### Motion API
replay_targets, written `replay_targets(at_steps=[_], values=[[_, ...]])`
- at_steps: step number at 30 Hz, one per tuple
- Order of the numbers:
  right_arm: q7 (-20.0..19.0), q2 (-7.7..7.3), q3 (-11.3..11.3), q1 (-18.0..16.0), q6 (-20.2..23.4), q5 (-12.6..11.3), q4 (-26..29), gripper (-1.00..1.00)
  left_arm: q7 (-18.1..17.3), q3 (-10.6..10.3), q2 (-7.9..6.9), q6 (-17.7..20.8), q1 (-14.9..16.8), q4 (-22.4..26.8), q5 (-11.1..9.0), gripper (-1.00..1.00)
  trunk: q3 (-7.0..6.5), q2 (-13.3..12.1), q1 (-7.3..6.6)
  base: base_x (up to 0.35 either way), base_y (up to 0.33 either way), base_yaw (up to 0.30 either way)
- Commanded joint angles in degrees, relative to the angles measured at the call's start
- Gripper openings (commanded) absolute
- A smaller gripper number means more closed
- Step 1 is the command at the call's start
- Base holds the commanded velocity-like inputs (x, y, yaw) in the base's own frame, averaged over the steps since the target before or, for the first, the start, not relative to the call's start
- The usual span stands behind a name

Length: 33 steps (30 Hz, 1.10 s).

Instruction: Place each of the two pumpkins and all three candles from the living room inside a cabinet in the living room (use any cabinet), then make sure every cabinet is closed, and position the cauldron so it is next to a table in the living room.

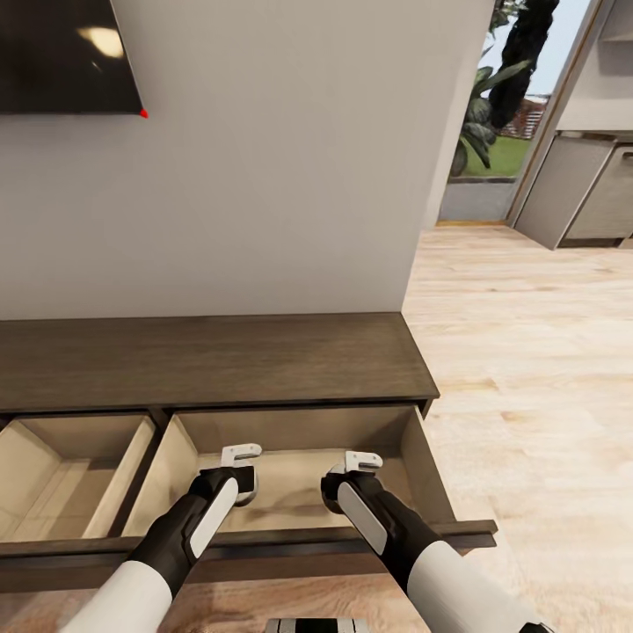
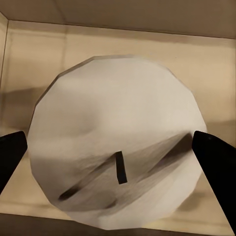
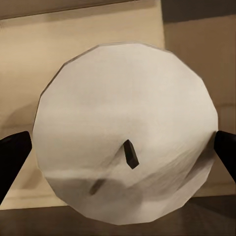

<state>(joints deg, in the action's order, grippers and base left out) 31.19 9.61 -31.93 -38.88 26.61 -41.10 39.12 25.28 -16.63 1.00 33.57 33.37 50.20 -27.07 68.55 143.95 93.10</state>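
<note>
The long dark-brown cabinet (image 1: 211, 360) stands against the wall with two drawers pulled out, showing pale beige insides. Both my grippers hang over the right drawer (image 1: 425, 466). My left gripper (image 1: 237, 475) is shut on a cream candle (image 2: 118, 113) with a short dark wick; a sliver of that candle (image 1: 249, 491) peeks out under the wrist in the head view. My right gripper (image 1: 347, 479) is shut on another cream candle (image 3: 123, 108). Dark fingertips (image 2: 216, 167) (image 3: 12, 157) press each candle's sides, with the drawer floor below. Pumpkins, cauldron and table are out of view.
The left drawer (image 1: 53, 466) stands open beside the right one. A dark screen (image 1: 61, 53) hangs on the wall above. Wood floor (image 1: 527, 369) stretches to the right toward a glass door (image 1: 497, 132) and grey kitchen cabinets (image 1: 589, 193).
</note>
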Motion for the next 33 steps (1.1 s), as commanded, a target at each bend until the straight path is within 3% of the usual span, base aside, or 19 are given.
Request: replay_targets(at_steps=[1,18,19,28,29,33], values=[[0.48,-0.04,-0.24,-0.05,0.11,-0.47,0.08,-1.00,0.56,-0.16,-0.03,0.09,0.03,0.07,-0.61,-1.00,0.05,0.02,-0.01,0.000,0.000,0.000],[0.52,-0.03,-0.24,-0.05,0.11,-0.40,0.08,-1.00,0.56,-0.08,0.04,0.09,0.03,0.07,-0.62,-1.00,0.71,0.06,0.07,0.000,0.000,0.000],[0.53,-0.03,-0.24,-0.05,0.11,-0.39,0.11,1.00,0.56,-0.07,0.05,0.09,0.03,0.07,-0.62,-1.00,0.71,0.06,0.07,0.000,0.000,0.000],[0.40,-0.03,-0.24,-0.05,0.11,-0.47,0.16,1.00,0.56,-0.07,0.00,0.09,0.03,0.07,-0.62,-1.00,0.71,0.06,0.07,0.000,0.000,0.000],[0.39,-0.03,-0.24,-0.05,0.11,-0.47,0.16,1.00,0.56,-0.07,-0.01,0.09,0.03,0.07,-0.62,1.00,0.71,0.06,0.07,0.000,0.000,0.000],[0.37,-0.03,-0.24,-0.05,0.11,-0.47,0.17,1.00,0.56,-0.07,-0.01,0.09,0.03,0.07,-0.61,1.00,0.71,0.06,0.07,0.000,0.000,0.000]])
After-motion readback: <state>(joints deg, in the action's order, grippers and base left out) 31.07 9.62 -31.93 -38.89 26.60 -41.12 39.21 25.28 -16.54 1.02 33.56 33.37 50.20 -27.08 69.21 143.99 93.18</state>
